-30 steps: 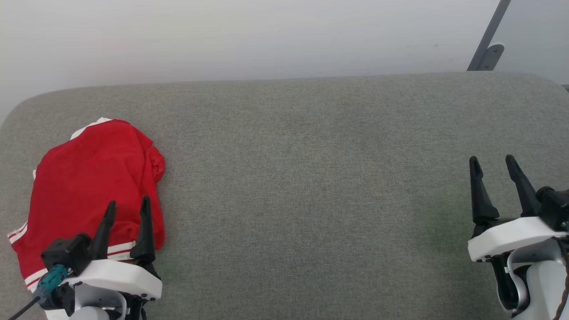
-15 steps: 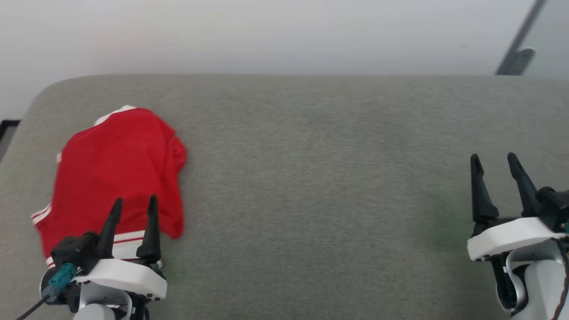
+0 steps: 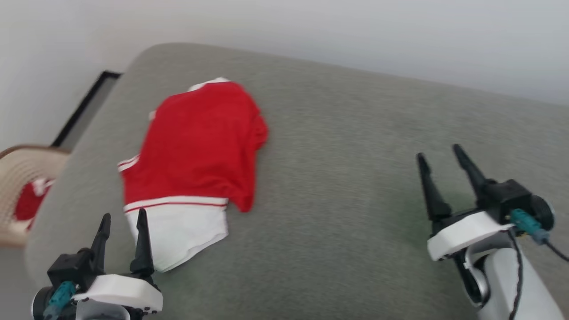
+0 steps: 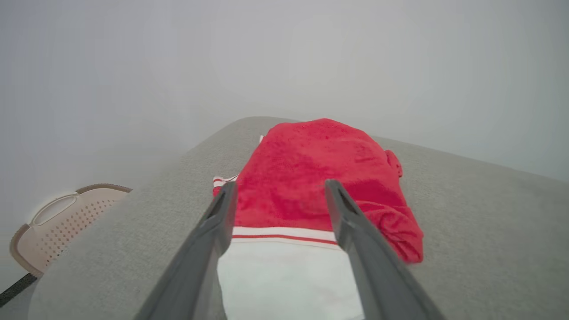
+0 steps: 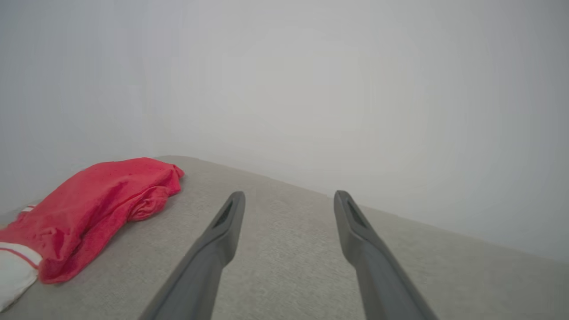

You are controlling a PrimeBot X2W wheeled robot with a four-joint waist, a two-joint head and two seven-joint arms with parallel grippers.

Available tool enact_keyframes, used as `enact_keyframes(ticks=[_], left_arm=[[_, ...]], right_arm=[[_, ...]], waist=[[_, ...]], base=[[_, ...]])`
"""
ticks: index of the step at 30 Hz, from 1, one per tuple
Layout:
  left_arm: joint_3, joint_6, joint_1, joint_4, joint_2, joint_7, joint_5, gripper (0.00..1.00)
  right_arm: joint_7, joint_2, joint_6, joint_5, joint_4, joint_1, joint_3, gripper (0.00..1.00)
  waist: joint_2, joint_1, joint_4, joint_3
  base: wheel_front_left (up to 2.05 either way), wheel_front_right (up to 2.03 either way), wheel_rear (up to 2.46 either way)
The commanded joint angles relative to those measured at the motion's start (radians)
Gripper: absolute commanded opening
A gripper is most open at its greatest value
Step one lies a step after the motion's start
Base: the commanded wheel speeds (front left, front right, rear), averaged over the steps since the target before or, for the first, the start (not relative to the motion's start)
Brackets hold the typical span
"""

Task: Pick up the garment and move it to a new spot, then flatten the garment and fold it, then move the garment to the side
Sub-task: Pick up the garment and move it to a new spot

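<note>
I seem to work in a plain, home-like room, perhaps a laundry corner. A broad cushion (image 3: pixel 346 191) upholstered in grey woven fabric sits against a bare white wall (image 3: pixel 311 26). The garment (image 3: pixel 200 142) lies on the cushion. At the head view's left edge, a beige perforated laundry basket (image 3: pixel 15 171) holds red-and-white cloth (image 3: pixel 27 202).

Item inspected: garment (image 3: pixel 200 142), a red T-shirt, found crumpled and unfolded.
It lay on the left part of the grey padded surface (image 3: pixel 346 213), red body bunched in loose folds toward the far side, a broad white section (image 3: pixel 178 233) spread flat at the near end below red-and-white stripe trim (image 3: pixel 175 201).
</note>
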State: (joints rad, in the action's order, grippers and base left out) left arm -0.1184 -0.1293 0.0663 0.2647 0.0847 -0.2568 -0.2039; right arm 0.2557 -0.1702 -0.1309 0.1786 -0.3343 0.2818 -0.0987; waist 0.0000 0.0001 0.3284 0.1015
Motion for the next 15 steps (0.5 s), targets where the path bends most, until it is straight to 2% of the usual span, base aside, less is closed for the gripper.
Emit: enact_keyframes(ticks=[1, 9, 12, 15], left_arm=[[-0.007, -0.002, -0.012, -0.005, -0.005, -0.010, 0.024, 1.00], [-0.036, -0.002, -0.052, -0.028, -0.029, -0.009, 0.018, 1.00], [-0.038, -0.002, -0.062, -0.036, -0.032, -0.009, 0.016, 1.00], [-0.036, -0.002, -0.057, -0.032, -0.033, -0.008, 0.009, 1.00]], right_arm=[[0.011, 0.002, 0.000, -0.017, -0.007, 0.013, -0.017, 1.00], [0.011, 0.017, 0.000, 0.007, -0.040, 0.033, -0.116, 1.00], [0.011, 0.014, 0.000, 0.016, -0.049, 0.037, -0.140, 1.00], [0.011, 0.012, 0.000, 0.025, -0.054, 0.049, -0.162, 1.00]], waist=[[0.0000, -0.0001, 0.070, 0.005], [0.0000, -0.0001, 0.165, 0.004], [0.0000, -0.0001, 0.173, 0.007], [0.0000, -0.0001, 0.153, 0.019]], base=[[0.00, 0.00, 0.00], [0.00, 0.00, 0.00], [0.00, 0.00, 0.00], [0.00, 0.00, 0.00]])
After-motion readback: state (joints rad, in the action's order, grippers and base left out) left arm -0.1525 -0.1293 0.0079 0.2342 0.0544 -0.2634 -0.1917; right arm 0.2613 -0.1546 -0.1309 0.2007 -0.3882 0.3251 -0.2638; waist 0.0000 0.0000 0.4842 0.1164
